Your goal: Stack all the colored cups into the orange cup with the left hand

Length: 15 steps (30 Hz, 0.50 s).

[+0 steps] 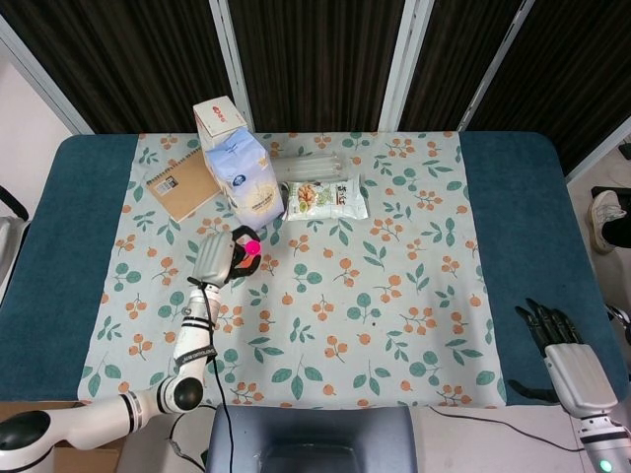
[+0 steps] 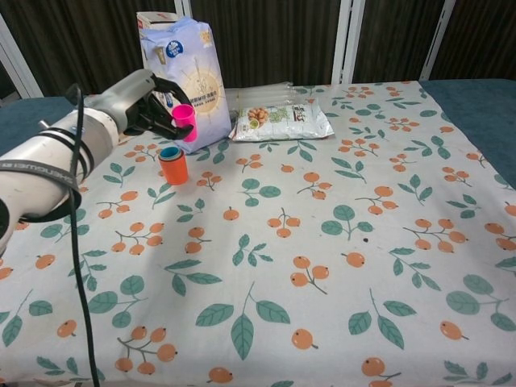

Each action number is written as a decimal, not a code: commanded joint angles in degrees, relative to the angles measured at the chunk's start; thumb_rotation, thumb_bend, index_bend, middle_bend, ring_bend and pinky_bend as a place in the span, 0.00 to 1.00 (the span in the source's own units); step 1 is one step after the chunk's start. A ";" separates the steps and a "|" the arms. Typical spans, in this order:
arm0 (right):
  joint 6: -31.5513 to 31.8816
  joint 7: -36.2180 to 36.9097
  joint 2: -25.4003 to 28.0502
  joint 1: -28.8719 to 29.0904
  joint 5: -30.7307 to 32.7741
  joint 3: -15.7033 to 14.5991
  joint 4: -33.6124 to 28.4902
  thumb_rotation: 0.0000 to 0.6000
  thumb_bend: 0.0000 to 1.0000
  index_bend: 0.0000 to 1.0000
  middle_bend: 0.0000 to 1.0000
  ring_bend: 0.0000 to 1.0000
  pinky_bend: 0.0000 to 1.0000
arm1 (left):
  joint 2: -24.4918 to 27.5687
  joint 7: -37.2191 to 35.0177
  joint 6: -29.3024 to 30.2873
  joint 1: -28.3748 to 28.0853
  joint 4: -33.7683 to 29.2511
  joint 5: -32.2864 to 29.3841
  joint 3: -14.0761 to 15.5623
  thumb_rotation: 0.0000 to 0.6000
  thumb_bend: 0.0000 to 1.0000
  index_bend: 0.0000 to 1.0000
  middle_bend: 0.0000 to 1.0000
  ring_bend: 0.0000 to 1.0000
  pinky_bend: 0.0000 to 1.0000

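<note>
Pink is the colour of the little cup [image 2: 185,121] that the left hand [image 2: 149,101] is holding up in the air. The dark fingers [image 2: 167,111] are curling around the pink cup and gripping it by its sides, and the cup is tipping a bit to one side. In the head view the same left hand [image 1: 219,258] is sitting over the flowery tablecloth [image 1: 394,296] with the pink cup [image 1: 252,247] showing at its fingertips. The orange cup [image 2: 172,165] is standing upright on the cloth, lower than the pink cup and a little to its left in the chest view, and the two are not touching. A blue cup [image 2: 170,152] is already sitting inside the orange cup, with its rim poking out at the top. Just behind the hand a big blue and white bag [image 2: 189,76] is standing up, and a tall carton [image 2: 153,24] is standing behind that bag. A brown book [image 1: 181,184] is lying flat to the left of the bag. A flat snack packet [image 2: 280,121] is lying to the right of the bag. The right hand [image 1: 557,345] is resting far away at the bottom right edge of the table in the head view, with its dark fingers pointing up and spread a little, holding nothing.
</note>
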 commanded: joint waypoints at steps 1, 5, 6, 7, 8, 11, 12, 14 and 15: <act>0.02 0.07 0.12 -0.02 0.24 0.12 -0.04 1.00 0.14 0.00 0.00 0.00 0.00 | -1.36 -0.71 -1.58 -1.81 3.74 -1.69 -0.76 1.00 0.37 0.57 1.00 1.00 1.00; 0.22 0.03 0.10 -0.10 0.43 0.26 -0.02 1.00 0.14 0.00 0.00 0.00 0.00 | -1.48 -1.58 -2.29 -1.87 6.01 -2.12 -0.03 1.00 0.37 0.57 1.00 1.00 1.00; 0.15 0.00 0.09 -0.08 0.44 0.25 -0.04 1.00 0.14 0.00 0.00 0.00 0.00 | -1.54 -1.80 -2.40 -1.92 6.68 -2.18 0.15 1.00 0.37 0.57 1.00 1.00 1.00; 0.08 -0.05 0.08 -0.07 0.42 0.21 -0.07 1.00 0.14 0.00 0.00 0.00 0.00 | -1.57 -2.02 -2.49 -1.94 7.12 -2.28 0.19 1.00 0.37 0.57 1.00 1.00 1.00; 0.05 -0.09 0.09 -0.06 0.38 0.18 -0.10 1.00 0.14 0.00 0.00 0.00 0.00 | -1.55 -2.24 -2.61 -1.93 7.40 -2.40 0.25 1.00 0.37 0.57 1.00 1.00 1.00; 0.25 -0.10 0.09 -0.13 0.41 0.25 -0.10 1.00 0.14 0.00 0.00 0.00 0.00 | -1.16 -2.90 -2.62 -1.58 7.59 -2.21 0.79 1.00 0.37 0.57 1.00 1.00 1.00; 0.24 -0.11 0.08 -0.13 0.53 0.30 -0.08 1.00 0.14 0.00 0.00 0.00 0.00 | -1.00 -3.10 -2.58 -1.46 7.65 -2.09 1.00 1.00 0.37 0.57 1.00 1.00 1.00; 0.19 -0.09 0.09 -0.13 0.59 0.31 -0.10 1.00 0.14 0.00 0.00 0.00 0.00 | -0.84 -3.29 -2.48 -1.35 7.91 -2.05 1.20 1.00 0.37 0.57 1.00 1.00 1.00; 0.19 -0.12 0.07 -0.12 0.60 0.32 -0.09 1.00 0.14 0.00 0.00 0.00 0.00 | -0.80 -3.39 -2.56 -1.34 8.20 -2.16 1.29 1.00 0.37 0.57 1.00 1.00 1.00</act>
